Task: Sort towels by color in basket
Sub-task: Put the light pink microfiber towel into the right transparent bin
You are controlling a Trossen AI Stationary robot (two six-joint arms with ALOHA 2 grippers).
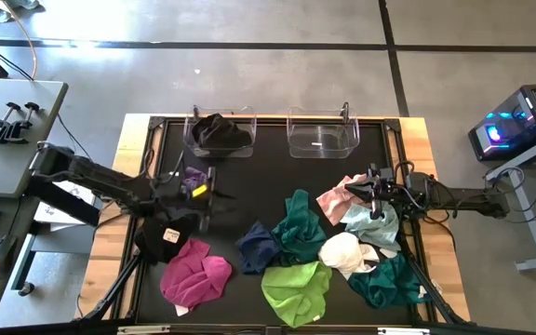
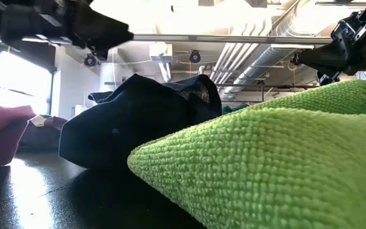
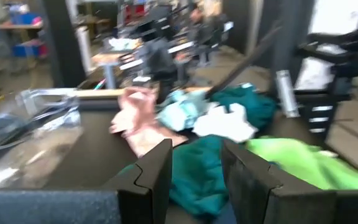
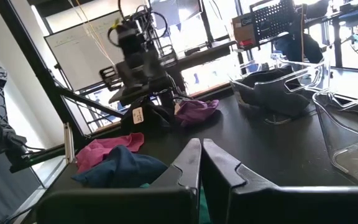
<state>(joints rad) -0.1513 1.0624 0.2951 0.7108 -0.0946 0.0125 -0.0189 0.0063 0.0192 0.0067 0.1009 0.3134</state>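
Towels lie loose on the black table: purple (image 1: 194,177), black (image 1: 166,237), magenta (image 1: 196,274), navy (image 1: 257,247), teal (image 1: 298,228), lime green (image 1: 296,288), white (image 1: 347,251), pink (image 1: 338,197), pale mint (image 1: 377,223) and a second teal one (image 1: 389,281). Another black towel (image 1: 220,132) lies inside the left clear basket (image 1: 194,140). My left gripper (image 3: 196,149) hovers level beside the purple towel, open, with nothing between its fingers. My right gripper (image 4: 201,155) is shut and hangs level above the pink and mint towels.
A second clear basket (image 1: 322,140) stands at the far edge, right of the first, with nothing in it. The towels crowd the table's near and right parts. A bare strip of table runs between the baskets and the towels. Desks and equipment stand beyond both sides.
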